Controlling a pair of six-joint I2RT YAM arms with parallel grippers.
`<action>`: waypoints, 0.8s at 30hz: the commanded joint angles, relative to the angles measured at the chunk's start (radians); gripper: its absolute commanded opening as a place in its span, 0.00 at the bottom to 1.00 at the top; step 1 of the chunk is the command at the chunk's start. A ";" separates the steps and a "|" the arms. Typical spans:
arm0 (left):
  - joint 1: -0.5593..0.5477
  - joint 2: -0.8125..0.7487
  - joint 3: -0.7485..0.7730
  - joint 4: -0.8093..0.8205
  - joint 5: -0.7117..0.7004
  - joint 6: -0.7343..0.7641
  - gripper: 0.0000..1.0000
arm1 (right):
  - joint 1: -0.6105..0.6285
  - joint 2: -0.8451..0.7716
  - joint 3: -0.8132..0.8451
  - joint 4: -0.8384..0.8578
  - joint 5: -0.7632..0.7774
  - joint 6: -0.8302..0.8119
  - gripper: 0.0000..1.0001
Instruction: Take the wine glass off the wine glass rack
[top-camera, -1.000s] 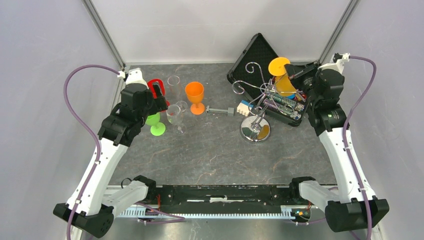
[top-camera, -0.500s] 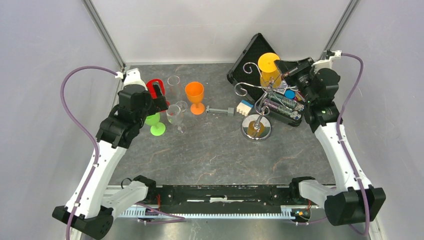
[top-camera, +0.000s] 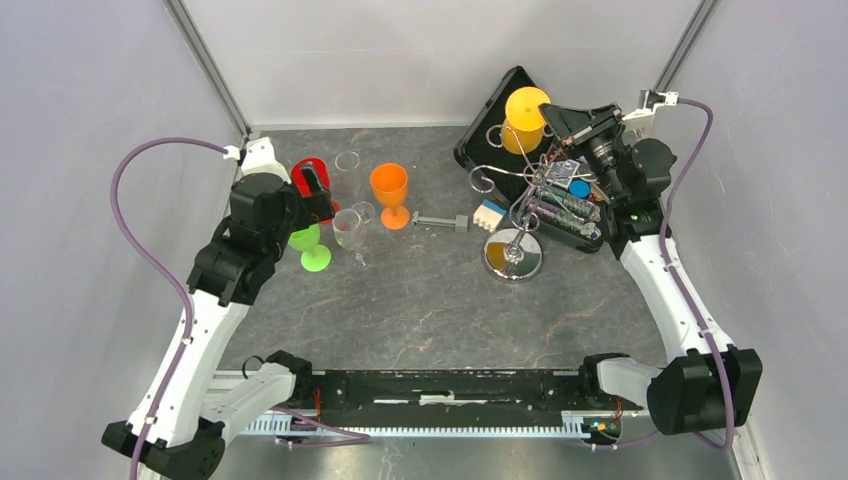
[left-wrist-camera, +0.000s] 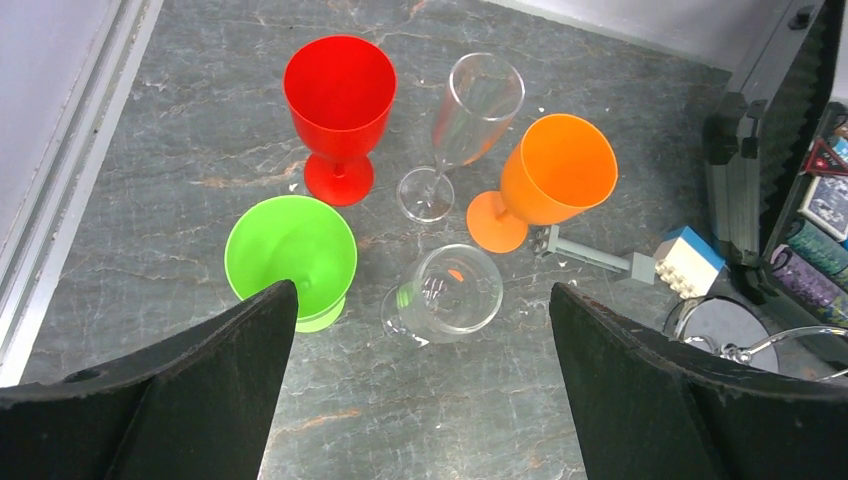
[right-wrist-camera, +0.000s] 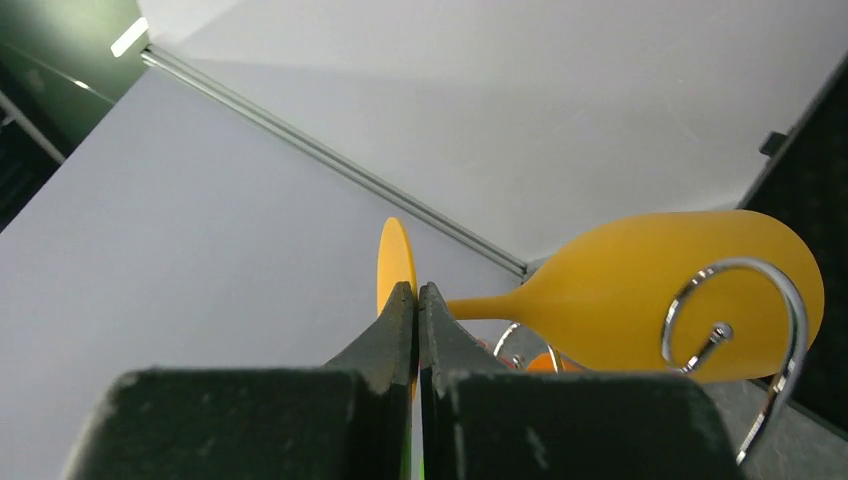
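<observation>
At the back right of the table, the rack stands with its scrolls close by the yellow glass, which is upside down. The right gripper is clenched on the glass's thin foot. The left gripper hangs spread wide over other glasses. The yellow glass looks like light, stiff, slick plastic, and its stem likely offers a surer hold.

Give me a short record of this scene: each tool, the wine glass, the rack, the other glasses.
right tool: shut on the yellow wine glass, near its foot
wine glass rack: upright, one scroll arm by the yellow bowl
other glasses: red glass, green glass, orange glass, clear flute, clear glass
left tool: open, above those glasses
</observation>
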 joint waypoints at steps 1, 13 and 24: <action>0.000 -0.032 -0.001 0.079 0.041 0.016 1.00 | -0.004 0.013 -0.002 0.313 -0.066 0.035 0.00; 0.001 0.025 0.005 0.237 0.537 -0.105 1.00 | -0.003 0.001 -0.012 0.706 -0.229 0.173 0.00; -0.004 0.129 -0.018 0.788 1.046 -0.465 1.00 | 0.100 -0.102 -0.145 1.026 -0.257 0.483 0.00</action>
